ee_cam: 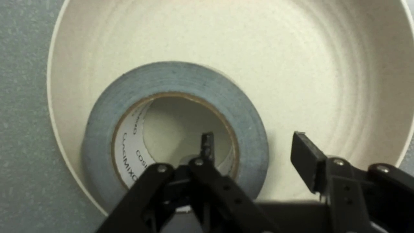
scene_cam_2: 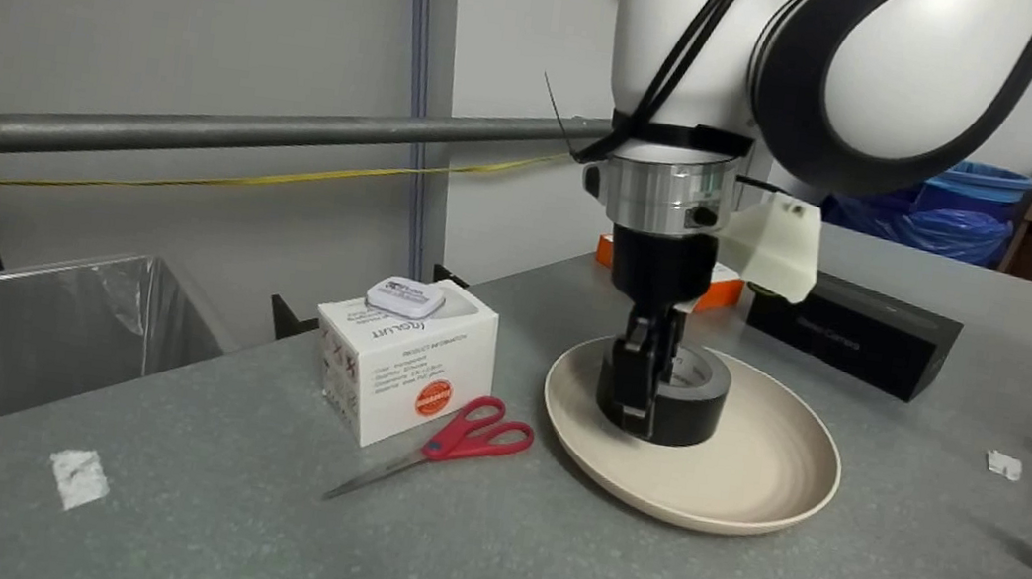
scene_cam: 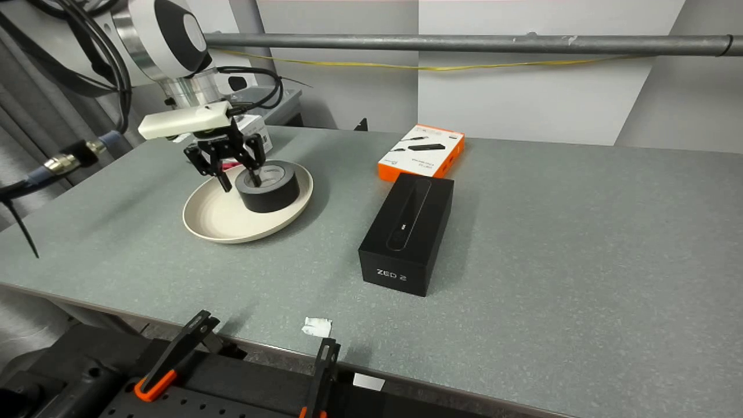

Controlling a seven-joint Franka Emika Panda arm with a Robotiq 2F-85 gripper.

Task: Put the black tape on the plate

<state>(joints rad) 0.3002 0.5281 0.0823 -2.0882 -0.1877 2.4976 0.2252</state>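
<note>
The black tape (scene_cam: 270, 198) lies flat on the cream plate (scene_cam: 212, 217), toward one side of it. The tape (scene_cam_2: 696, 418) and plate (scene_cam_2: 754, 485) also show in the other exterior view. In the wrist view the tape (ee_cam: 174, 77) sits near the rim of the plate (ee_cam: 268, 51). My gripper (ee_cam: 253, 139) is open, its fingers either side of the tape's wall with gaps showing. One finger is over or in the centre hole, the other outside the roll above the plate. In both exterior views the gripper (scene_cam: 242, 184) (scene_cam_2: 647, 392) points down at the tape.
A long black box (scene_cam: 403, 232) and an orange-and-white box (scene_cam: 422, 151) lie beside the plate. Red scissors (scene_cam_2: 456, 441) and a white box (scene_cam_2: 425, 377) with a small case on top stand close to the plate. A metal pipe (scene_cam: 464, 42) runs behind the table.
</note>
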